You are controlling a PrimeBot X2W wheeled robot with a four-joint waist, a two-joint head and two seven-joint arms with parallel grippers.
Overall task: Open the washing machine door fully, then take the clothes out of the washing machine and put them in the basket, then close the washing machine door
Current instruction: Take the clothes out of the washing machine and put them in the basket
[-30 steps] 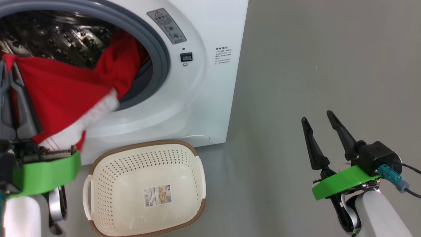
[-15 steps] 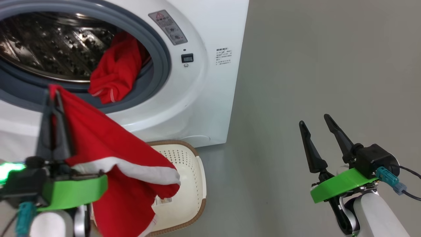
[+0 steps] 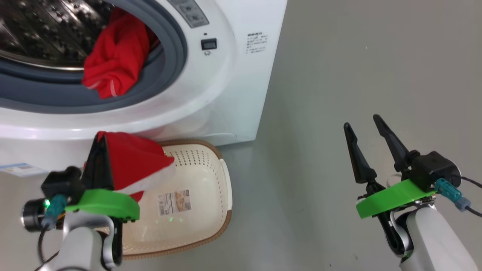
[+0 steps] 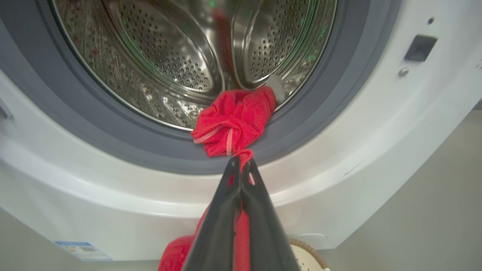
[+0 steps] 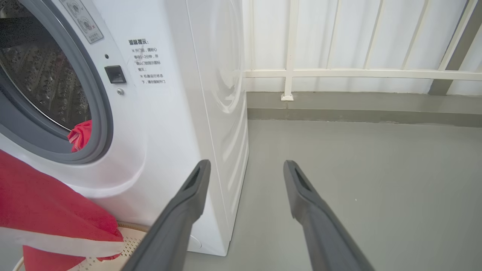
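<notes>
My left gripper [image 3: 98,137] is shut on a red garment with a white band [image 3: 135,165], which hangs over the left side of the cream basket [image 3: 211,210] on the floor. The same gripper [image 4: 241,162] pinches red cloth [image 4: 241,233] in the left wrist view. A second red garment [image 3: 115,62] lies on the grey seal at the mouth of the washing machine [image 3: 226,94], partly inside the steel drum [image 4: 169,56]. My right gripper [image 3: 361,122] stands open and empty over bare floor, right of the machine; its fingers [image 5: 188,195] are spread wide. The door is out of view.
The washing machine's right side panel [image 5: 222,94] stands close to my right gripper. A white railing and low grey kerb [image 5: 357,109] run behind it. Grey floor [image 3: 339,75] spreads to the right. A blue label [image 3: 19,169] marks the machine's lower left corner.
My left gripper has pulled the red garment out of the drum and lowered it over the basket. The head camera has tilted down. The right gripper has stayed open in place.
</notes>
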